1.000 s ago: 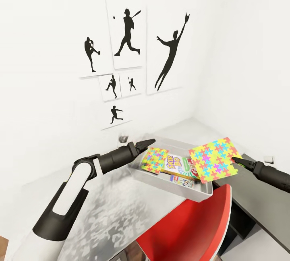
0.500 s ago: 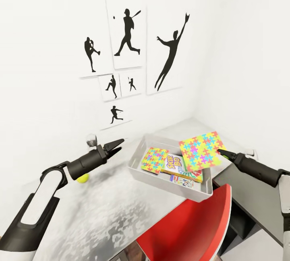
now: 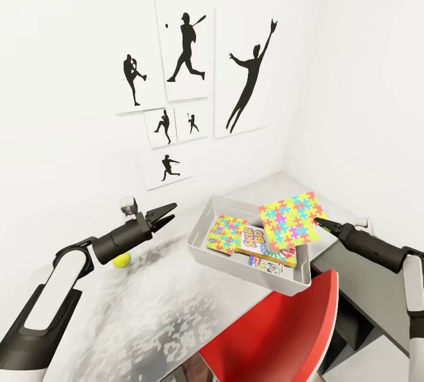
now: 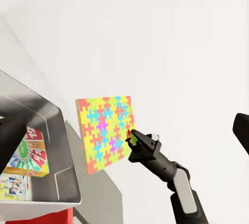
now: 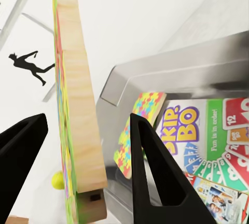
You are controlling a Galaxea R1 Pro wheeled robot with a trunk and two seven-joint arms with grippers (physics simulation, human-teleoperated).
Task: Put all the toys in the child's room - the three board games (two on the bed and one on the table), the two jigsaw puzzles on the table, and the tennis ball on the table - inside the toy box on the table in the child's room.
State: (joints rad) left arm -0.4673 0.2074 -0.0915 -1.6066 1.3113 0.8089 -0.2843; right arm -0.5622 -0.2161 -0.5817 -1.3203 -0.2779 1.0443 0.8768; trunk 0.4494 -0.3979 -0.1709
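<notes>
Currently my right gripper [image 3: 318, 221] pinches the puzzle [image 3: 288, 221] by one edge, tilted above the toy box [image 3: 200, 224] near the table's corner, left gripper [image 3: 166, 212] spread; thin grip, so it may slip or catch the rim.

Pale grey-white desk top [image 3: 176, 317], white corner walls. Shallow light grey toy tray [image 3: 294, 280] holds a small puzzle-patterned flat box [image 3: 225, 233], a white-green-red "Skip-Bo" box [image 3: 259, 244] and a small blue illustrated box [image 3: 266, 266]. Right gripper [image 3: 318, 221] grips the edge of a larger puzzle-patterned box [image 3: 288, 221], tilted above the tray. Left gripper [image 3: 169, 213], jaws parted, hovers near the tray. Small yellow-green ball [image 3: 122, 260] lies under the left arm. Red chair back [image 3: 277, 335] in foreground. Black baseball-player silhouette pictures [image 3: 188, 52] on the wall.
</notes>
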